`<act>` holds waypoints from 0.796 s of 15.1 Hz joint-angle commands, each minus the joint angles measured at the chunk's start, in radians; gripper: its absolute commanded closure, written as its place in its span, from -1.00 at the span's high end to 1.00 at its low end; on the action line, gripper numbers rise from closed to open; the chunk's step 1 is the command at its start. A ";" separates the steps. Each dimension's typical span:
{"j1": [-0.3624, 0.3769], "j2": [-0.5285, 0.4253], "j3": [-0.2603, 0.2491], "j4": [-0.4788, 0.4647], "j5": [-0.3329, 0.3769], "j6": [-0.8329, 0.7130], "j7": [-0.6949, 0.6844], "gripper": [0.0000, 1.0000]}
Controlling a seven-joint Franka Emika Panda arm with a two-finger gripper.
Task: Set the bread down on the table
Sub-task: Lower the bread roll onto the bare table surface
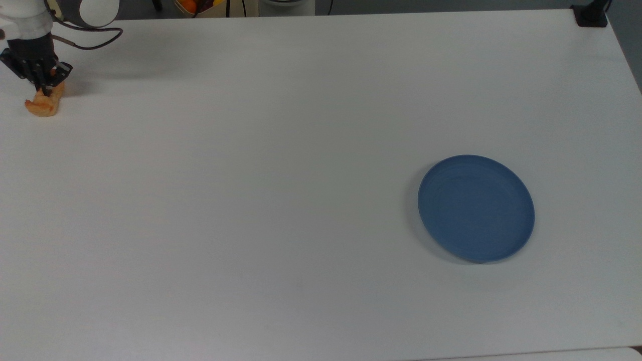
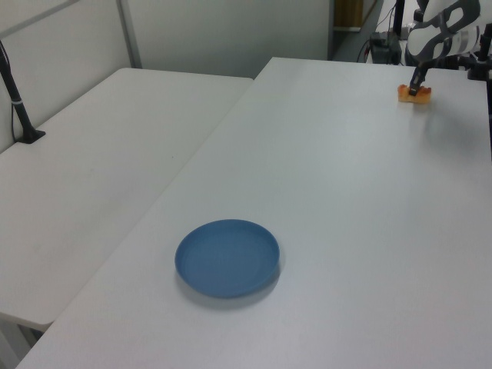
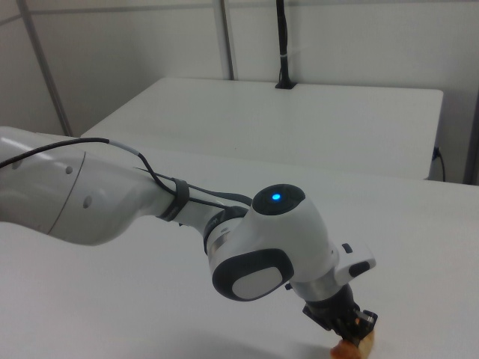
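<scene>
The bread (image 1: 42,106), a small golden-orange roll, is at the far left of the white table (image 1: 281,150) in the top view, near the back edge. My gripper (image 1: 45,89) comes down onto the bread from above and is shut on it. The roll's underside looks level with the tabletop. The left view has the bread (image 2: 414,94) at the table's far right end under the gripper (image 2: 416,88). At the bottom edge of the right view the gripper (image 3: 350,333) holds the bread (image 3: 358,348).
A round blue plate (image 1: 476,208) lies bare on the top view's right, far from the gripper; in the left view the plate (image 2: 227,257) is near the front. A black clamp (image 1: 591,15) sits at the back right corner. A second white table (image 2: 92,161) adjoins.
</scene>
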 commanded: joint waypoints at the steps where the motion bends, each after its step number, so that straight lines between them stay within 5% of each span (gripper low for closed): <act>1: -0.032 0.026 0.031 0.034 0.027 0.012 -0.033 -0.45; 7: -0.035 0.025 0.031 0.034 0.025 0.012 -0.099 1.00; 12: -0.036 0.020 0.031 0.034 0.024 0.009 -0.104 1.00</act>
